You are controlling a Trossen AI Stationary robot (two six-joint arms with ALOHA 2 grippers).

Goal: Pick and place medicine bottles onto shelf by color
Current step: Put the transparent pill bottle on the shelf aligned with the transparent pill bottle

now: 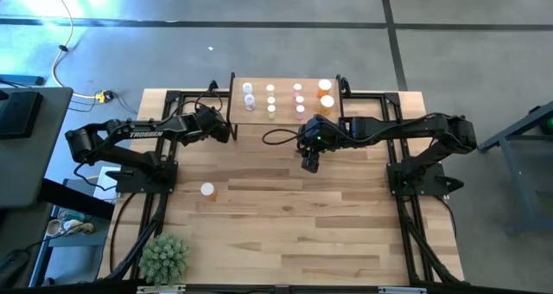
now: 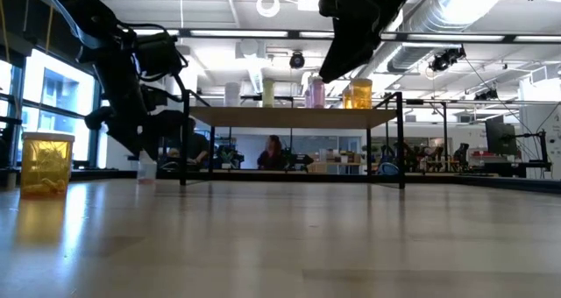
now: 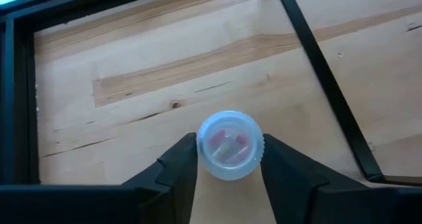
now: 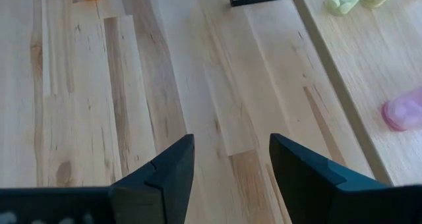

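The shelf stands at the table's far middle and carries several medicine bottles in rows: clear, yellow, pink and orange. My left gripper is just left of the shelf, low over the table, shut on a small bluish-clear bottle with pink pills showing inside. That bottle stands on the table by its base. Another orange bottle stands alone, nearer and to the left. My right gripper hangs open above the table before the shelf, its fingers with nothing between them. My left gripper has the bottle's round top between its two fingers, one on each side. The fingers slant down at it from the table's left. The bottle stands upright with its base on the table.
The shelf's black leg and foot rail run close beside the held bottle. A small green plant sits at the near left corner. Black frame rails border the table's far edge. Bare wood lies across the near half.
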